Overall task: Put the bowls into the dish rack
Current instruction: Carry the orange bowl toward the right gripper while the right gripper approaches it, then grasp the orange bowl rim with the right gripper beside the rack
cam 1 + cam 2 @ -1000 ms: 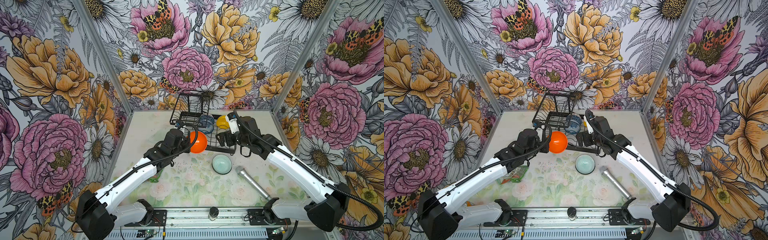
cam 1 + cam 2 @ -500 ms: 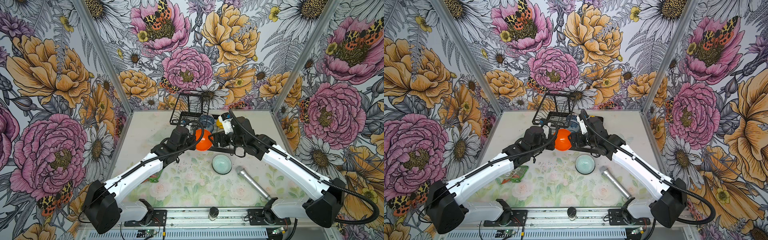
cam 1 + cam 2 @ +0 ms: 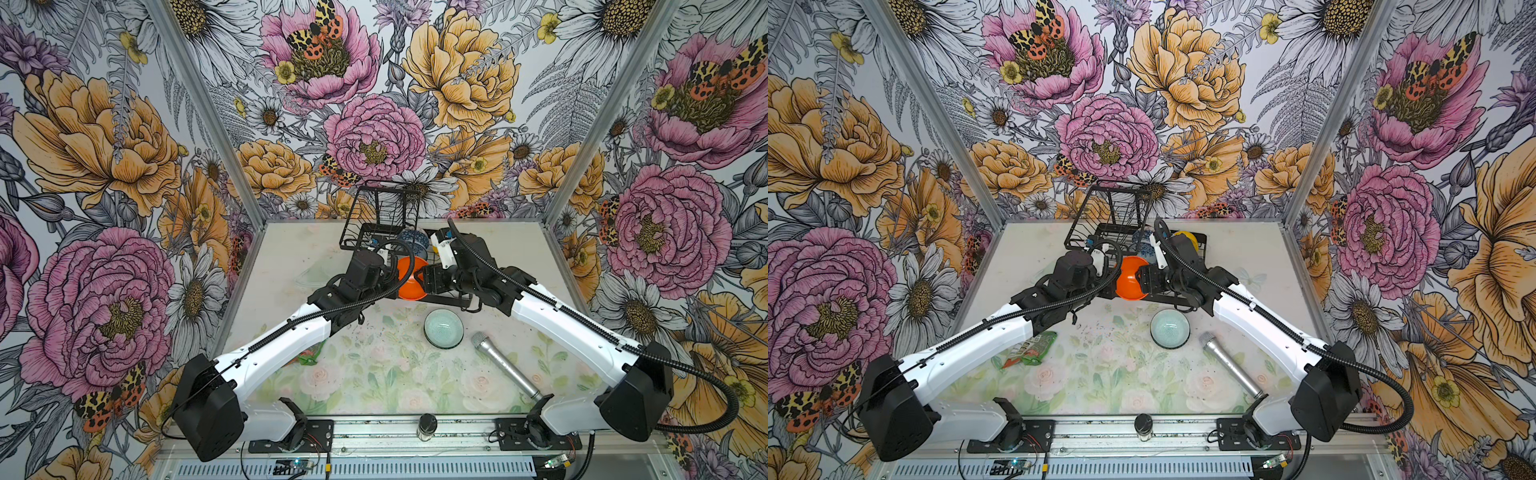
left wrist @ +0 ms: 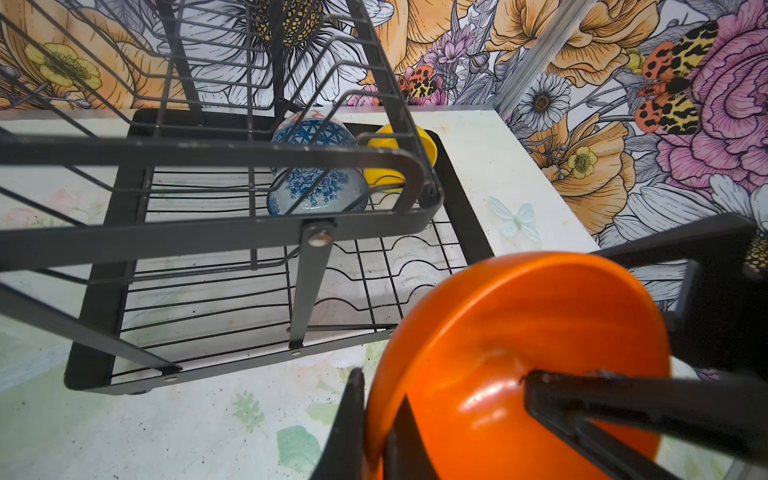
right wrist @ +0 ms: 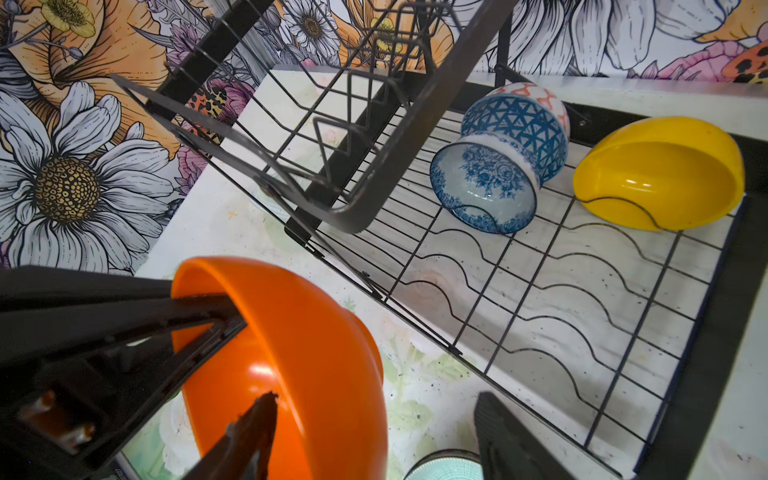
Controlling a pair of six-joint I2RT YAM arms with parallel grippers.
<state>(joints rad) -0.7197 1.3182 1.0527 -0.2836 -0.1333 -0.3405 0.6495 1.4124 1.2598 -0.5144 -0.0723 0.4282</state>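
Observation:
The orange bowl point(image 3: 409, 284) point(image 3: 1129, 279) hangs tilted on its side just in front of the dish rack point(image 3: 451, 296) point(image 4: 104, 291). My left gripper point(image 3: 395, 276) point(image 4: 376, 390) is shut on its rim. My right gripper point(image 3: 419, 286) point(image 5: 376, 399) is open at the bowl's other side. One of its fingers point(image 5: 253, 432) lies against the orange bowl point(image 5: 316, 353), the other stands apart. In the rack's lower tray lie a blue geometric bowl point(image 5: 515, 124), a floral bowl point(image 5: 482, 187) and a yellow bowl point(image 5: 660, 170). A mint bowl point(image 3: 443, 328) sits on the table.
A silver microphone point(image 3: 505, 365) lies right of the mint bowl. A green snack packet point(image 3: 1030, 349) lies under the left arm. A small jar point(image 3: 427, 424) stands on the front rail. The rack's raised upper basket point(image 3: 378, 216) overhangs the tray's left part.
My left gripper has carried the orange bowl right and toward the rack. My right gripper has swung left from the tray to the bowl, and its jaws have narrowed.

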